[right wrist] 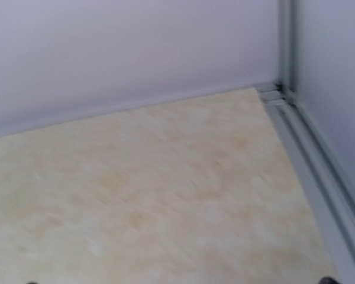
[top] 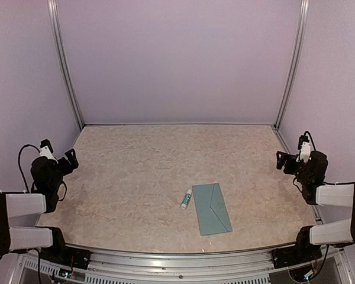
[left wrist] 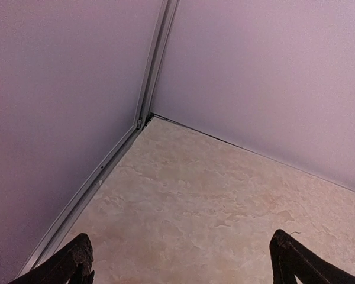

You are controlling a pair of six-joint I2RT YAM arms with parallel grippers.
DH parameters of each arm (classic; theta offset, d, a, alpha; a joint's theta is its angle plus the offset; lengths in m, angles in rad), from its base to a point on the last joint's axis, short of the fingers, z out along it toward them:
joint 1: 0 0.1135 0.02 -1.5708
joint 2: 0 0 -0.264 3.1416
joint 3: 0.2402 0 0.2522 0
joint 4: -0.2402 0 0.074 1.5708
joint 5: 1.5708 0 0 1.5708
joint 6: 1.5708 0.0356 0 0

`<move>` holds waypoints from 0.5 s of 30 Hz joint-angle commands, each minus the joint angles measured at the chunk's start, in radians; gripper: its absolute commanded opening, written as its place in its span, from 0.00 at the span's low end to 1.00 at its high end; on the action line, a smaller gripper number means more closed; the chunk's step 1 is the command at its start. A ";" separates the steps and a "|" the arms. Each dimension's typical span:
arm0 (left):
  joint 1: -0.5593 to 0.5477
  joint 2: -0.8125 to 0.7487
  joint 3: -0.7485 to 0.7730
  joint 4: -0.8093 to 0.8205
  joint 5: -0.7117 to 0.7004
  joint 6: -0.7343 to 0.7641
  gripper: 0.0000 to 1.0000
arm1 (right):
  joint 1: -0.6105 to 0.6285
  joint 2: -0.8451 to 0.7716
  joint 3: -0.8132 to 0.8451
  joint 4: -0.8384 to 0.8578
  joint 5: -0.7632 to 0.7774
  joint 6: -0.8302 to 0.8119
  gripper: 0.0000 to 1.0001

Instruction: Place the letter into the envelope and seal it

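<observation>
The teal envelope (top: 213, 208) lies flat on the table near the front edge, right of centre, with its pointed flap folded down on it. The letter is hidden or out of view in all three views. My left gripper (top: 59, 155) is held back at the table's left edge, far from the envelope. It is open, its dark fingertips (left wrist: 77, 260) wide apart over bare table, with nothing between them. My right gripper (top: 291, 157) is pulled back at the right edge and is open and empty. The right wrist view is blurred and catches only the tips of its fingers at the bottom edge.
A small white-and-green glue stick (top: 186, 199) lies just left of the envelope. Pale walls with metal corner posts (top: 66, 65) close in the beige table (top: 165, 160) on three sides. The left wrist view faces the far left corner (left wrist: 143, 121), the right wrist view the far right corner (right wrist: 278, 92).
</observation>
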 commanded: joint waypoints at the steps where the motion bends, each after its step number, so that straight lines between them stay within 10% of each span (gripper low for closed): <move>1: 0.005 0.061 -0.012 0.167 -0.042 0.057 0.99 | -0.014 0.106 -0.060 0.292 0.077 -0.076 1.00; 15: -0.013 0.183 0.028 0.193 -0.006 0.075 0.99 | -0.013 0.179 -0.081 0.389 0.066 -0.092 1.00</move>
